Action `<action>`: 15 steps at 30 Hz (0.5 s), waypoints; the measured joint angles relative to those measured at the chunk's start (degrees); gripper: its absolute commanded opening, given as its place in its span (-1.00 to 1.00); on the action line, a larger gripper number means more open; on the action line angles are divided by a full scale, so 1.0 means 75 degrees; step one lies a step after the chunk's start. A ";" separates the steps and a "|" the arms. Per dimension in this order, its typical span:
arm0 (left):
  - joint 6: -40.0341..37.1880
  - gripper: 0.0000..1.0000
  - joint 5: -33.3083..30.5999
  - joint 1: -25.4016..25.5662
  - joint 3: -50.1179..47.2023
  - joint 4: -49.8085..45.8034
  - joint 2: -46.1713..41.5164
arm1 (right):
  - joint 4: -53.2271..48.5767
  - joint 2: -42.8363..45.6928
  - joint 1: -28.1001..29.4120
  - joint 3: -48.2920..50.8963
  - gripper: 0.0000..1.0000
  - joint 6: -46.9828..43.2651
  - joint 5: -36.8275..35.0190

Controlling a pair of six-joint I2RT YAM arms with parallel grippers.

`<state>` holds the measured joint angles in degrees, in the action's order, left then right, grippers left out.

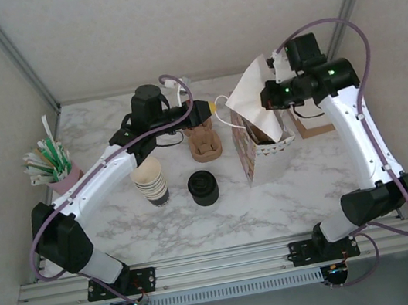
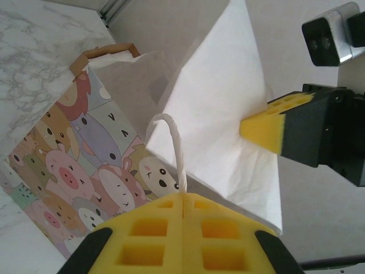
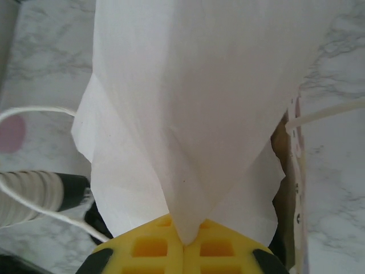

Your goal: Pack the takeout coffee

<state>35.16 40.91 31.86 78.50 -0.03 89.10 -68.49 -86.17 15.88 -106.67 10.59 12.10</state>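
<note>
The paper bag (image 1: 261, 155) with cartoon animals printed on it stands at the middle right of the table; its printed wall (image 2: 85, 154) also fills part of the left wrist view. My left gripper (image 1: 214, 107) (image 2: 183, 197) is shut on the bag's white cord handle (image 2: 171, 137). My right gripper (image 1: 268, 97) (image 3: 183, 240) is shut on a white paper sheet (image 3: 188, 114), which it holds lifted above the bag's mouth (image 1: 253, 93). One yellow pad of the right gripper pinches that sheet (image 2: 268, 128). The takeout coffee is out of view.
A cream stack of lidless cups (image 1: 150, 179) and a stack of black lids (image 1: 203, 188) stand in front of the left arm. A brown pulp cup carrier (image 1: 205, 143) sits behind them. A pink cup of stirrers (image 1: 55, 168) is far left, brown cardboard (image 1: 314, 126) right of the bag.
</note>
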 measured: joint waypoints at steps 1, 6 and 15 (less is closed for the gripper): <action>-0.0003 -1.00 -0.0006 0.0000 0.0000 0.0000 0.0000 | -0.0023 -0.0020 0.0117 0.0017 -1.00 -0.0052 -0.0268; -0.0006 -1.00 -0.0023 0.0000 0.0000 -0.0003 0.0000 | -0.0157 -0.0052 0.0396 0.0026 -1.00 -0.0143 -0.1221; -0.0058 -1.00 -0.0055 0.0000 0.0000 -0.0015 0.0003 | -0.0160 0.0122 0.0411 0.0117 -1.00 -0.0137 -0.2069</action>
<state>34.72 40.49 31.86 78.50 -0.14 89.12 -69.69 -85.25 18.96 -105.80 9.56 -3.42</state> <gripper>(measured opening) 0.042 0.035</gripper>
